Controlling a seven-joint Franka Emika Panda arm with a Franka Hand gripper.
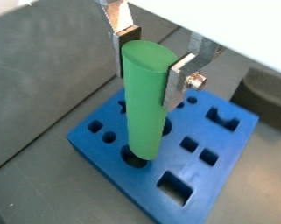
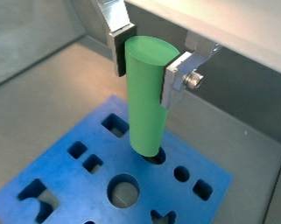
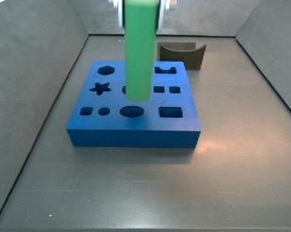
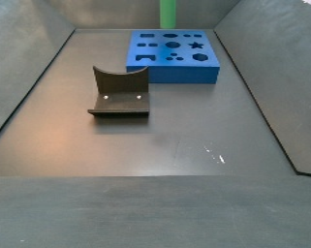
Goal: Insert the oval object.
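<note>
The oval object [image 1: 145, 105], a long bright green rod, stands upright between the fingers of my gripper [image 1: 147, 75], which is shut on its upper part. It shows the same way in the other wrist view [image 2: 146, 105], with the gripper [image 2: 146, 73] clamped near its top. Its lower end hangs above the blue block [image 1: 119, 179], which also shows in a wrist view [image 2: 60, 188]. How high the end hangs, I cannot tell. In one side view the rod [image 3: 140, 45] [image 4: 170, 14] hangs over the middle of the block [image 3: 135, 127] [image 4: 177, 68]; the fingers are cut off at the frame's top edge.
The block has several cut-outs of different shapes: star, hexagon, round, square. The fixture, a dark grey curved bracket on a base plate [image 4: 119, 94], stands on the grey floor apart from the block and shows behind it in a side view [image 3: 183, 54]. Grey walls enclose the floor.
</note>
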